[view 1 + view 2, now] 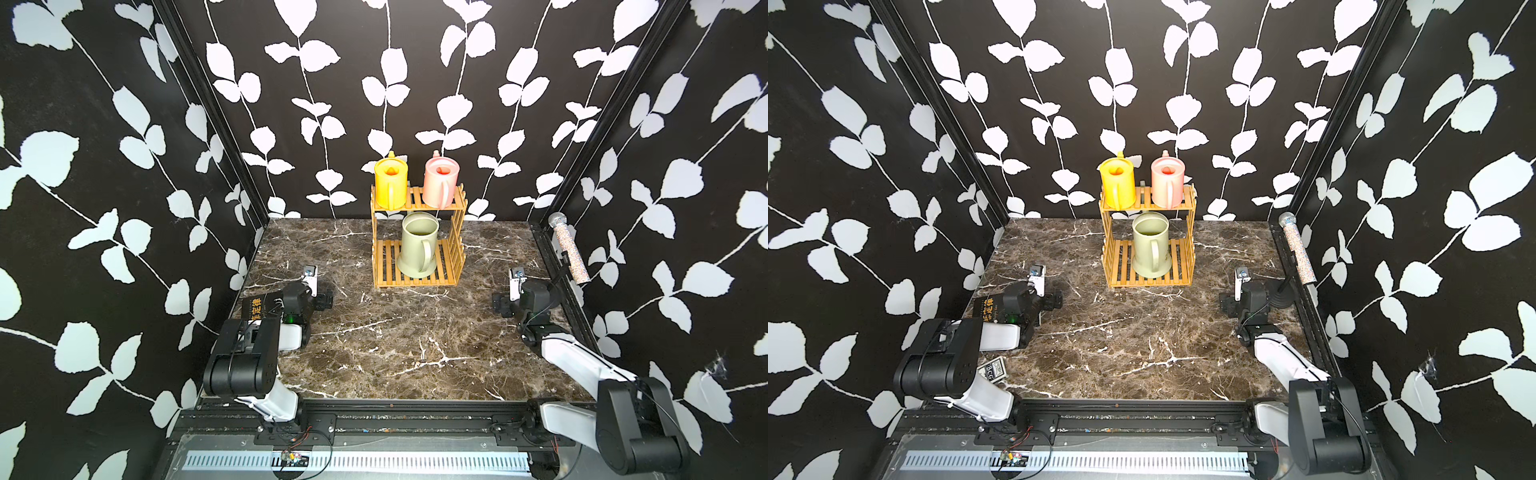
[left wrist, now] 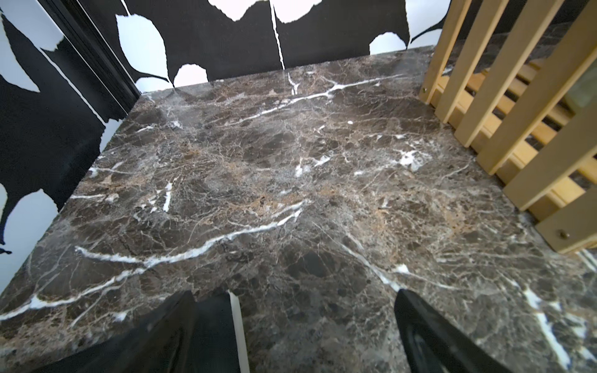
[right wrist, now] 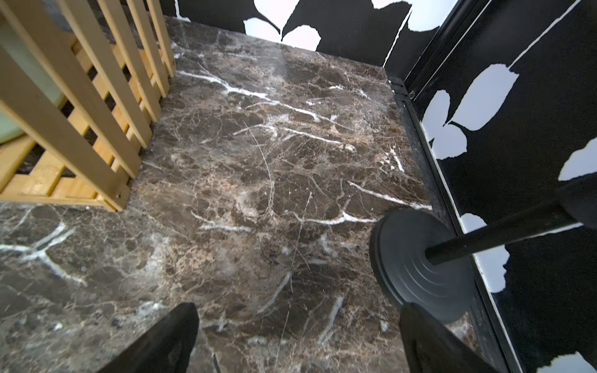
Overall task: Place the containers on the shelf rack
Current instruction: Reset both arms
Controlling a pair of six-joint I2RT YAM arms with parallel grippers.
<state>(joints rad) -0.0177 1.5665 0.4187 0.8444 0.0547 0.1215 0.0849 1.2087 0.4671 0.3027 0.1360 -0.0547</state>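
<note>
The shelf rack (image 1: pixel 415 279) (image 1: pixel 1150 283) stands at the back middle of the marble table. A yellow can (image 1: pixel 390 183) (image 1: pixel 1118 185) and a pink can (image 1: pixel 440 183) (image 1: pixel 1168 183) sit upright on its top tier. The sage-green can (image 1: pixel 417 247) (image 1: pixel 1150 247) stands on the bottom tier. My left gripper (image 1: pixel 311 293) (image 1: pixel 1040 295) (image 2: pixel 295 294) rests low at the table's left, open and empty, with the rack's side slats (image 2: pixel 484 106) off to one side. My right gripper (image 1: pixel 515 295) (image 1: pixel 1241 297) (image 3: pixel 298 306) rests at the right, open and empty, well short of the rack (image 3: pixel 80 106).
A dark book (image 1: pixel 257 307) (image 1: pixel 986 309) lies under the left arm, and a small card box (image 1: pixel 992 370) lies near that arm's base. A glittery microphone (image 1: pixel 569 249) (image 1: pixel 1298 249) leans on a stand whose black base (image 3: pixel 420 268) sits close beside the right gripper. Walls close in on three sides.
</note>
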